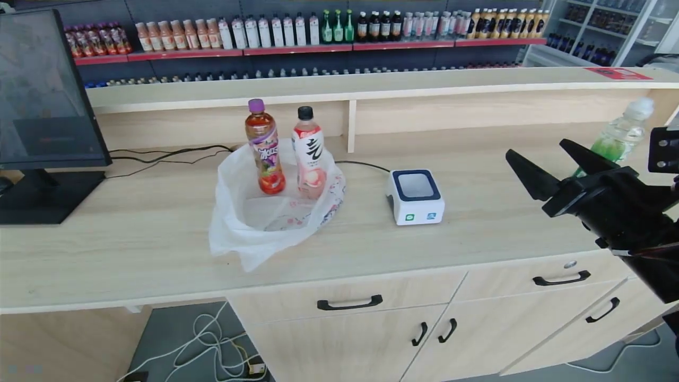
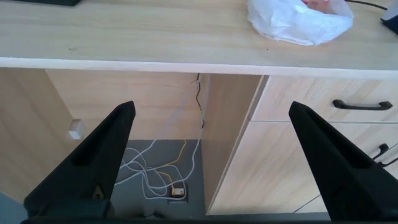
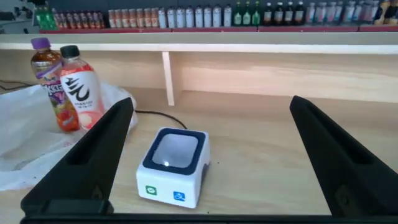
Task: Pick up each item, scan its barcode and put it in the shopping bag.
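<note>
- Standing upright at the far side of the crumpled white plastic shopping bag (image 1: 233, 223), two drink bottles are shown: a purple-capped bottle of red drink (image 1: 263, 154) and, just beside it on the right, a black-capped bottle with a white and pink label (image 1: 309, 159).
- The bag is laid open near the middle of the pale wooden worktop (image 1: 132, 239).
- A white box-shaped barcode scanner (image 1: 415, 196), its window framed in dark blue, is set on the worktop to the right of the bag and apart from it.
- A clear bottle with a green label and white cap (image 1: 618, 135) is seen at the worktop's far right, partly hidden behind a finger of the right end effector (image 1: 537, 148).
- The right end effector is held near the worktop's right front, pointed towards the scanner, with its black fingers spread wide and nothing between them.
- The left end effector (image 2: 211, 107) is likewise spread wide and empty, and is held in front of the worktop's edge, higher than its top.
- A dark monitor on a black stand (image 1: 45, 90) is placed at the worktop's left end.
</note>
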Robot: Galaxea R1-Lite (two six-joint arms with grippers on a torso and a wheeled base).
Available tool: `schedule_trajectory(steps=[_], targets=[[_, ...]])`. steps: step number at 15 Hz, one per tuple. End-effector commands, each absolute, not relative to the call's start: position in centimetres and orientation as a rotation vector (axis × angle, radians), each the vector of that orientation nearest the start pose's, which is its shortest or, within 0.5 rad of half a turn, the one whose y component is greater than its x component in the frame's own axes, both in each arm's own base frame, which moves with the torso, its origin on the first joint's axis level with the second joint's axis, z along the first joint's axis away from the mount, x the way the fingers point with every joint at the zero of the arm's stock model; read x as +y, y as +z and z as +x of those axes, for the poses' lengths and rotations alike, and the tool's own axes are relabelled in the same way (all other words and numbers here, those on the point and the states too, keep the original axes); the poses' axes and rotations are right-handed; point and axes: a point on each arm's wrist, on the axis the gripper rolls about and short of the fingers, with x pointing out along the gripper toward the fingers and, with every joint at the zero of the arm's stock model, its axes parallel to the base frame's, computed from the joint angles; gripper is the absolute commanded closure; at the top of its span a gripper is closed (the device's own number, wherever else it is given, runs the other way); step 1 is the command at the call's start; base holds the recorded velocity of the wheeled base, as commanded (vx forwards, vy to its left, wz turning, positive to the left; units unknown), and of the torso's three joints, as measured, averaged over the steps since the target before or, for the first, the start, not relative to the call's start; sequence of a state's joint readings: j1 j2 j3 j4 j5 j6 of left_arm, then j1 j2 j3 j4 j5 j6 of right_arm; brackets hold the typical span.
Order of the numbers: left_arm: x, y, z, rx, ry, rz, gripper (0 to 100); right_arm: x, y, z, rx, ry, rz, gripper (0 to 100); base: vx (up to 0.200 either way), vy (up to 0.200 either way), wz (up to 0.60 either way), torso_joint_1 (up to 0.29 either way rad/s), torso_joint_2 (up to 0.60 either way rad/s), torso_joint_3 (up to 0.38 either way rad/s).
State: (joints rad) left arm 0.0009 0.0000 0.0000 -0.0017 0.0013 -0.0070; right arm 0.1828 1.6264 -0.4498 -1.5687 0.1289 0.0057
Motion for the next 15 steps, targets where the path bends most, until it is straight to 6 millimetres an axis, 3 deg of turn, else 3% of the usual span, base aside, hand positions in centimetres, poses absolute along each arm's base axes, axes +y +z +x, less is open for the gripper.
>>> schedule_trajectory(steps=[1,12,15], targets=[[0.00,7.58,-2.27,-0.002,0.003,-0.008,0,4.71,20.62,24.36,-0.393,0.306,0.016,0,0.000,-0.200,0.00,-0.007,0.00,0.007],[0.00,7.58,-2.27,-0.002,0.003,-0.008,0,3.95,19.65,24.37,-0.352,0.276,0.010,0,0.000,-0.200,0.00,0.003,0.00,0.003],[0.00,7.58,-2.27,-0.002,0.003,-0.008,0,3.91,19.72,24.40,-0.355,0.274,0.009,0,0.000,-0.200,0.60,0.002,0.00,0.001]])
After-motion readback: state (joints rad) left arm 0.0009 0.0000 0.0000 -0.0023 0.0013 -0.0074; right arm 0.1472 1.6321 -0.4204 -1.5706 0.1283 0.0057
